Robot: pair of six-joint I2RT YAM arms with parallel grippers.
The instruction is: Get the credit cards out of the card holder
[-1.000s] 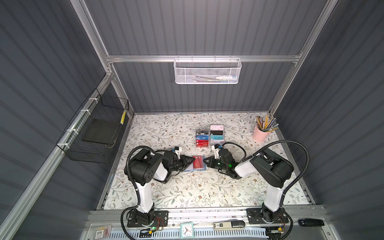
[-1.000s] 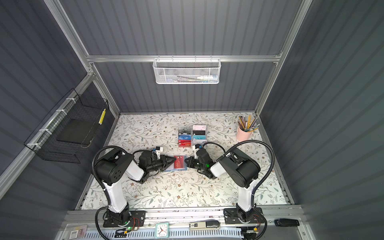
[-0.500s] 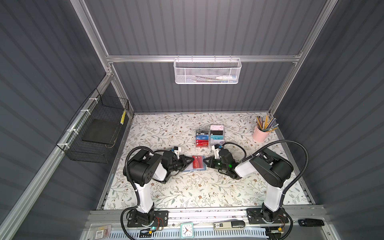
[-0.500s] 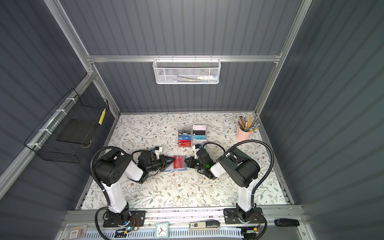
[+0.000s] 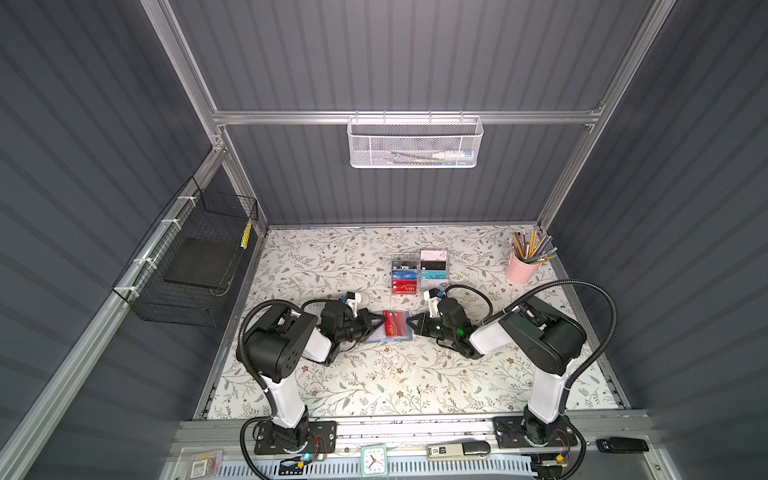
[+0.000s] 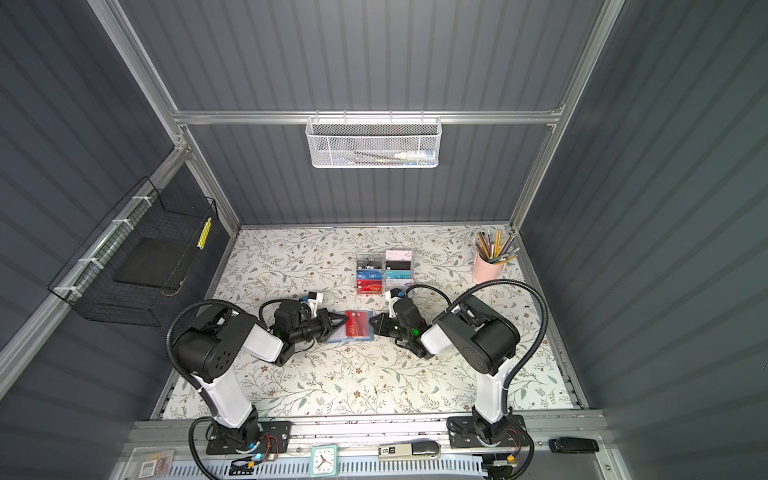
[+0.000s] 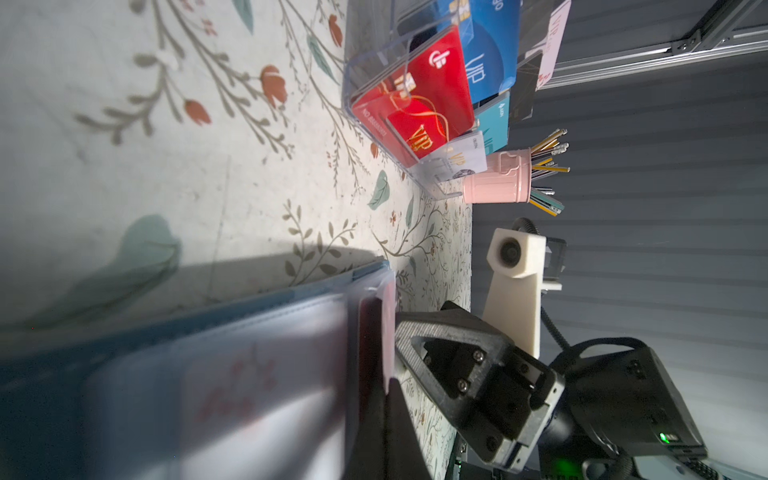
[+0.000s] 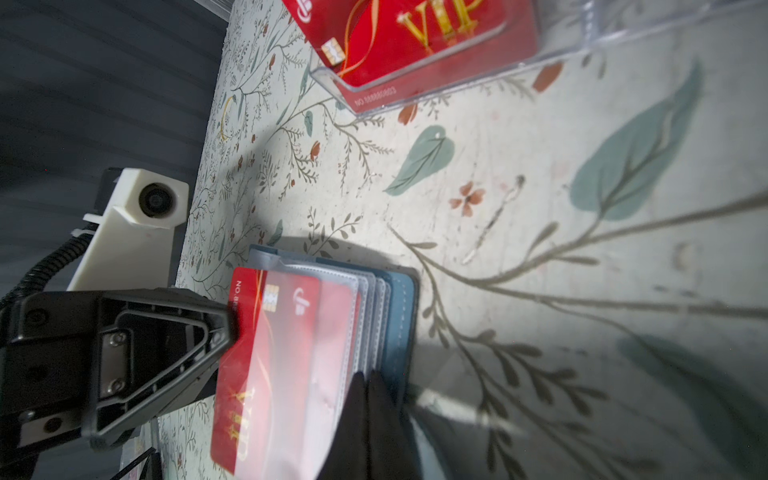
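Observation:
The slate-blue card holder point(image 5: 388, 340) point(image 6: 351, 339) lies open on the table's middle, clear sleeves up. A red credit card point(image 5: 392, 325) point(image 8: 257, 353) sticks partway out of the top sleeve toward the left arm. My left gripper point(image 5: 381, 319) point(image 6: 345, 318) point(image 7: 388, 390) is shut on that card's outer edge. My right gripper point(image 5: 409, 322) point(image 6: 372, 322) point(image 8: 368, 378) is shut on the opposite edge of the card holder point(image 8: 401, 316), pinching the sleeve pages by the blue cover. A pink card shows in the sleeves beneath the red one.
A clear acrylic rack point(image 5: 419, 272) with several cards stands just behind the card holder. A pink pencil cup point(image 5: 521, 269) sits at the back right. A black wire basket point(image 5: 187, 270) hangs on the left wall and a white mesh basket point(image 5: 415, 143) on the back wall.
My left gripper's jaws have closed onto the red card's edge. Both arms and the card holder stay about where they were.

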